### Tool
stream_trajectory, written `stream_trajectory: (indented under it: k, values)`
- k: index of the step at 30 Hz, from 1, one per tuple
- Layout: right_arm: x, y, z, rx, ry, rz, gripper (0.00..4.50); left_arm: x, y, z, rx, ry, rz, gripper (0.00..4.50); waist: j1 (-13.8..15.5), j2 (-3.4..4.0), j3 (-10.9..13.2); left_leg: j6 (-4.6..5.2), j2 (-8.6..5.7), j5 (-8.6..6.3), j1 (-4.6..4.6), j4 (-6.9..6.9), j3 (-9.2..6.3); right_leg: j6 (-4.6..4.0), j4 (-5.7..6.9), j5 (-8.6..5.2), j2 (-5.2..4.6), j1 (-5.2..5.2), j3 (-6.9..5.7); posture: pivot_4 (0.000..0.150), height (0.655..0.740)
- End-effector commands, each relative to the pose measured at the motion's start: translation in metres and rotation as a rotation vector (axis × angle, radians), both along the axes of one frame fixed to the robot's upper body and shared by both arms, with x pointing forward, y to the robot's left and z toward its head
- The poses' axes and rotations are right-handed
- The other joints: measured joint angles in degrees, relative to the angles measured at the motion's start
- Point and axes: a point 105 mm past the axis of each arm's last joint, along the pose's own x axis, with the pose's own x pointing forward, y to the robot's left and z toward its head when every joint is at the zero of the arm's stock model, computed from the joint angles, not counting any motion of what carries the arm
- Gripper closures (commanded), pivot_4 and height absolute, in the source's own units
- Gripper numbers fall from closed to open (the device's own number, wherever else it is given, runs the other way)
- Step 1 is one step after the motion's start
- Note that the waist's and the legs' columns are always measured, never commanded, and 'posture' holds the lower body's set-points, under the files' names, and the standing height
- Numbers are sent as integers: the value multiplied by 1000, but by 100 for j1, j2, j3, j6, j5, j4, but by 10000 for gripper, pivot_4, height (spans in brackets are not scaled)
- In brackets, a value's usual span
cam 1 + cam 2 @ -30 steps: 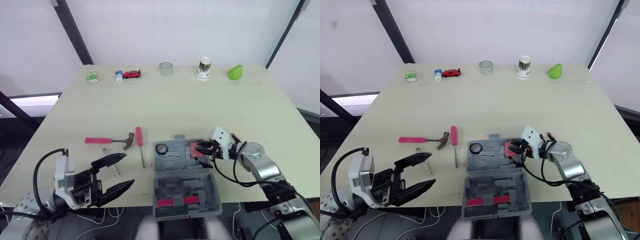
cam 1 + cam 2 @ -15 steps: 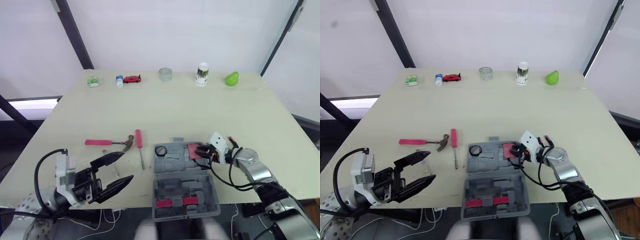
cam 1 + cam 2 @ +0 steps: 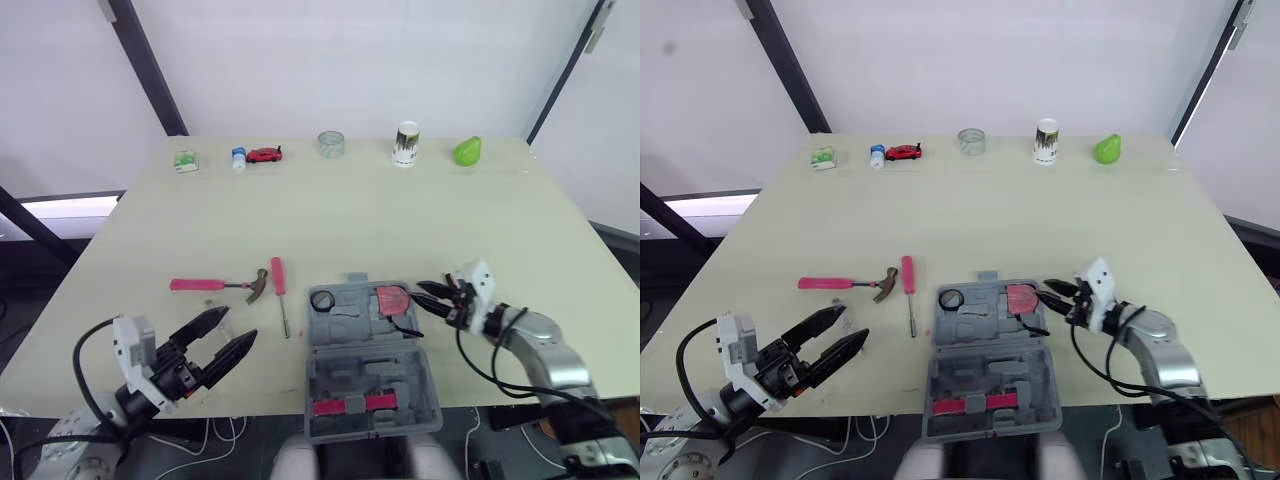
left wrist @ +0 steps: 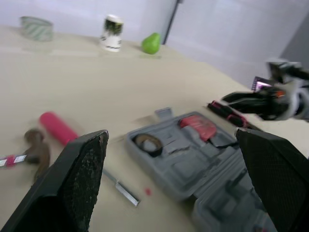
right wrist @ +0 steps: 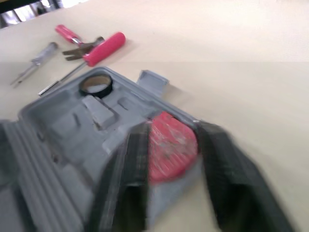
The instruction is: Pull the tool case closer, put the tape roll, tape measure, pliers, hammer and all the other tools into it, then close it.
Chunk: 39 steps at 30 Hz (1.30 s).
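The pale counter [image 3: 350, 220] carried everything. The grey case [image 3: 365, 350] lay open at the counter's near edge, in front of the robot, with its two halves flat. The nearer half held a red strip in its moulded slots.

The left tool [image 3: 238, 326] hovered over the near edge to the left of the case. Its two black fingers were spread wide and had hold of nothing. The right tool [image 3: 420, 294] hung just beside the case's far right corner, pointing toward it. Its fingers were partly open with nothing between them, a little apart from the case.

The hammer [image 3: 215, 285], with a pink handle, lay on the counter left of the case. Its head was just beside the pink-handled screwdriver [image 3: 279, 276], whose shaft pointed toward the near edge.

The red tape measure [image 3: 391, 299] sat in the far half of the case, at its right end. The black tape roll [image 3: 322, 299] sat in the same half, at its left end.

Along the far edge stood a white cup [image 3: 406, 143], a green pear [image 3: 467, 151] and a red toy car [image 3: 264, 154], well apart from the case.
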Motion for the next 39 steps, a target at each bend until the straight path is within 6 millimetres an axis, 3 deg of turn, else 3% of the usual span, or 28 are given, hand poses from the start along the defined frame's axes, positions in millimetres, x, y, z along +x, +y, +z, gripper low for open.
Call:
stream_trajectory:
  k: [1, 3, 4, 8, 12, 15, 21, 25, 31, 39]
  values:
    - [-19, -39, 10, -21, -21, -44, 12670, -17, 23, -8, 24, 40, 72, 0, 5, -4, 5, 0, -1, 0, 0, -4, 1, 4, -1, -3, -2, 0, 2, 1500, 7400]
    - [-37, -68, 6, -52, 3, -88, 1920, -29, 34, -17, 42, 78, 102, 0, 8, -10, 15, 0, -6, 0, -4, -9, 1, 11, -8, -8, -7, -2, 2, 1500, 7400]
    - [-46, -81, 3, -68, 24, -112, 806, -34, 40, -21, 51, 96, 117, 0, 7, -11, 18, 0, -7, -1, -4, -11, 5, 19, -14, -14, -8, -4, 7, 1500, 7400]
    - [-78, -120, -5, -118, 88, -202, 806, -49, 59, -32, 64, 140, 177, 0, 9, -18, 25, -2, -5, -2, 3, -12, -3, 33, -13, -23, -9, -7, 3, 1500, 7400]
    - [-93, -135, -12, -126, 129, -260, 806, -53, 64, -38, 64, 153, 185, 0, -17, -29, 33, -5, -3, -4, 4, -17, -17, 35, -22, -25, -14, -10, 6, 1500, 7400]
    - [-88, -135, -12, -121, 101, -312, 806, -45, 57, -29, 48, 111, 135, 0, -22, -34, 35, -7, 1, -5, 6, -17, -18, 35, -21, -25, -14, -16, 14, 1500, 7400]
    - [-61, -129, -16, -182, 61, -432, 806, -23, 20, 9, 6, -20, -81, 0, 4, -28, 43, -8, 0, -6, -8, -18, -12, 35, -19, -23, -16, -29, 18, 1500, 7400]
    - [-44, -105, -24, -158, 65, -444, 806, -8, -17, 37, 19, -91, -323, 0, 4, -26, 43, -8, -3, -6, -11, -23, 0, 11, -14, -10, -10, -26, 20, 1500, 7400]
    - [-26, -89, -40, -145, 91, -502, 806, -6, -45, 51, 89, -129, -556, 0, -22, -16, 49, -8, -4, -5, -10, -30, 21, 11, -12, -9, -3, -28, 30, 1500, 7400]
    - [-11, -83, -50, -104, 148, -588, 806, -7, -66, 59, 88, -162, -623, 0, -1, -16, 52, -8, -5, -5, -8, -38, 24, 11, -10, -9, 1, -28, 30, 1500, 7400]
